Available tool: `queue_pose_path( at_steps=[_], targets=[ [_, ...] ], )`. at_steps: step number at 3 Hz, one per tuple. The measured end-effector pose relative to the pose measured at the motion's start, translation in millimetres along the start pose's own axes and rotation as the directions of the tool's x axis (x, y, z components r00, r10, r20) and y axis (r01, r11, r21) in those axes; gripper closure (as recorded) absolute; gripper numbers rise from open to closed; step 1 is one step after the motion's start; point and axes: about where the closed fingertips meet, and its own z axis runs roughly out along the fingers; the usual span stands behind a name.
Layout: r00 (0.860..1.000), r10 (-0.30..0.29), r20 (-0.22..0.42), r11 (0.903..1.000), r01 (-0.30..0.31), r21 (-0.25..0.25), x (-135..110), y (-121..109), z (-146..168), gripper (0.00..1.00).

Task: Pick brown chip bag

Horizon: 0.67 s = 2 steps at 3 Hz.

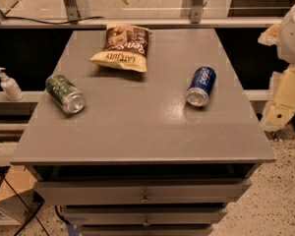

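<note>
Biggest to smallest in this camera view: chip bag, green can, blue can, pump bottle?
brown chip bag
green can and blue can, too alike to rank
pump bottle
The claw is at the view's right edge.

The brown chip bag [123,45] at twelve o'clock is crinkly, glossy film. The table [137,127] looks smooth and matt. The gripper [283,104], at three o'clock, looks like matt plastic.

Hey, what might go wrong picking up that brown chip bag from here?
The gripper sits beyond the right edge of the table, far from the brown chip bag at the back; reaching across could knock the blue can, which lies on its side and may roll. The crinkly bag might slip or slide when pinched.
</note>
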Motion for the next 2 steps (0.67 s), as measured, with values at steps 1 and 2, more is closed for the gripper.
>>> queue_pose_path(
  at_steps=[1, 2],
  targets=[
    [1.0, 0.0, 0.0, 1.0, 0.0, 0.0, 0.0, 0.0, 0.0, 0.0],
    [1.0, -0.004, 0.017, 0.9993, 0.003, 0.037, -6.2, -0.9, -5.5, 0.0]
  ],
)
